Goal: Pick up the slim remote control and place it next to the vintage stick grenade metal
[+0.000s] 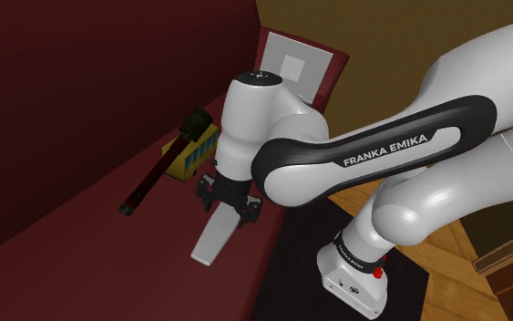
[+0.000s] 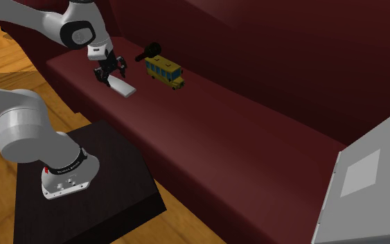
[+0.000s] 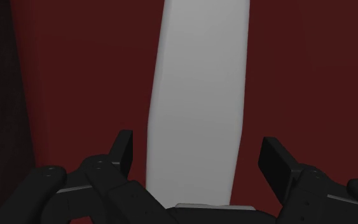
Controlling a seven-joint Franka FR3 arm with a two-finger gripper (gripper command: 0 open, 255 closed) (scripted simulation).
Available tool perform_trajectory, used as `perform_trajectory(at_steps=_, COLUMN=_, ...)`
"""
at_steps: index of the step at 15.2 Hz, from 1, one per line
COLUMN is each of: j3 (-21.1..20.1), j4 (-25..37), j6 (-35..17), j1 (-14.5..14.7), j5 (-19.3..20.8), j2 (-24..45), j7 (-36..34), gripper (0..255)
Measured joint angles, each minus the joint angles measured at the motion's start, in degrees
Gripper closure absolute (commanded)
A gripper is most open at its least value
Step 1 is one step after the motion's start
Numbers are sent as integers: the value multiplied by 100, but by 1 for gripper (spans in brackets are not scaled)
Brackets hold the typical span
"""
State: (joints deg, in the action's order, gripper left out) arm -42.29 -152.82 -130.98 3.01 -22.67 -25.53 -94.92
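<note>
A slim pale grey remote [image 3: 199,95] lies flat on the dark red seat [image 2: 242,132]. My gripper [image 3: 198,147] hangs right over its near end, open; the two fingers stand apart on either side of the remote and do not touch it. In the shoulder view the gripper [image 1: 228,210] is above the upper end of the remote [image 1: 216,235]. The dark stick grenade [image 1: 161,166] lies a short way off toward that view's left, its head against a yellow toy bus [image 1: 190,153]. The second exterior view has the gripper [image 2: 110,76], remote [image 2: 122,86] and grenade [image 2: 148,50] close together.
The yellow bus [image 2: 164,71] stands by the seat's back wall [image 2: 269,48]. A grey flat panel [image 2: 363,187] leans at the seat's far end. My black stand [image 2: 96,173] sits on the wooden floor [image 2: 6,48] before the seat's front edge.
</note>
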Motion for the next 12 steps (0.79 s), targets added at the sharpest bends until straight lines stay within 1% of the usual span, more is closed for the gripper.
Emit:
perform_trajectory(at_steps=4, j3=0, j4=0, j6=0, j1=0, j5=0, j2=0, j7=0, gripper=0)
perform_trajectory(at_steps=6, j3=117, j4=129, j6=304, j1=38, j5=5, j2=-189, j7=24, gripper=0)
perform_trajectory(at_steps=8, j3=284, j4=300, j6=721, j1=87, j5=21, j2=-442, j7=60, gripper=0)
perform_trajectory(at_steps=10, j3=340, j4=357, j6=871, j1=103, j5=28, j2=-526, j7=70, gripper=0)
perform_trajectory(at_steps=12, j3=353, j4=383, j6=914, j1=104, j5=35, j2=-540, j7=68, gripper=0)
